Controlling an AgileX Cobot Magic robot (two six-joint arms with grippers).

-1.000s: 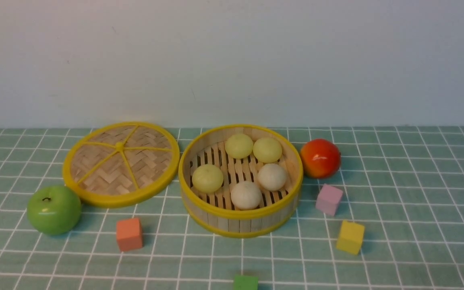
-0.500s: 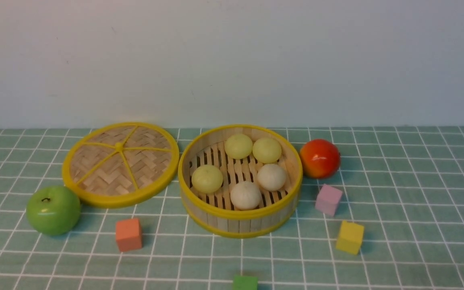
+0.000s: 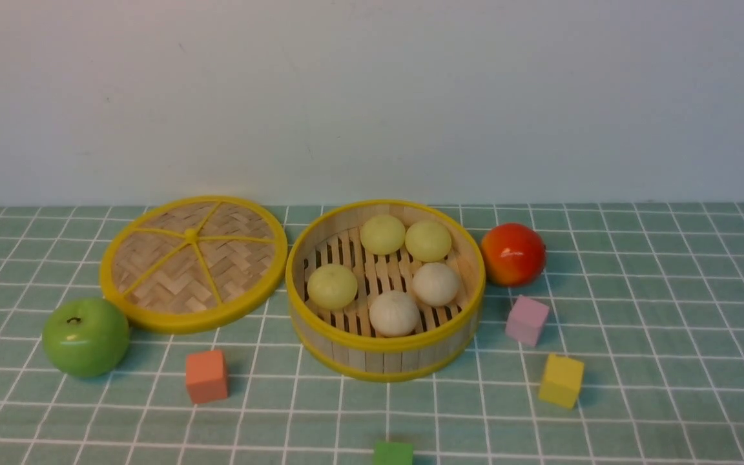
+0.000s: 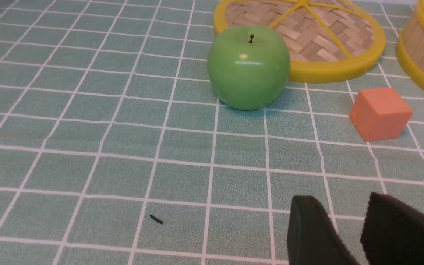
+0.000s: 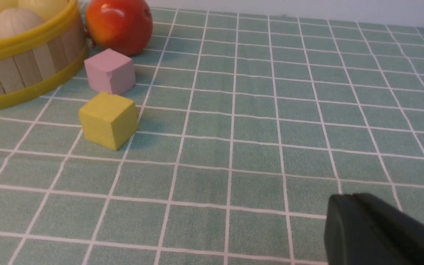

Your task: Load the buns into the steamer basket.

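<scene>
Five buns [image 3: 394, 271] lie inside the steamer basket [image 3: 385, 352], all on its slatted floor: three pale yellow-green ones, two side by side at the far wall and one alone toward the lid's side, and two off-white ones nearer the camera, close together. The one basket stands at the middle of the green checked cloth [image 3: 656, 336], uncovered. Its single woven lid [image 3: 194, 261] lies flat just to the left, rim nearly touching the basket's rim. One green apple [image 3: 86, 336] sits at the lid's near edge, touching or almost touching it. One red-orange fruit [image 3: 513, 254] rests just right of the basket. Four small cubes lie on the cloth: an orange cube [image 3: 206, 376] in front of the lid, a pink cube [image 3: 527, 320] near the basket's right side, a yellow cube [image 3: 561, 380] a little nearer than the pink one, and a green cube [image 3: 393, 453] cut by the picture's lower edge. Neither arm shows in the front view. In the left wrist view the left gripper [image 4: 348, 235] hangs low over bare cloth, well short of the apple, its two dark fingers a narrow gap apart and holding nothing. In the right wrist view only one dark corner of the right gripper [image 5: 377, 232] shows above bare cloth, away from the yellow cube; whether its jaws are parted I cannot tell.
</scene>
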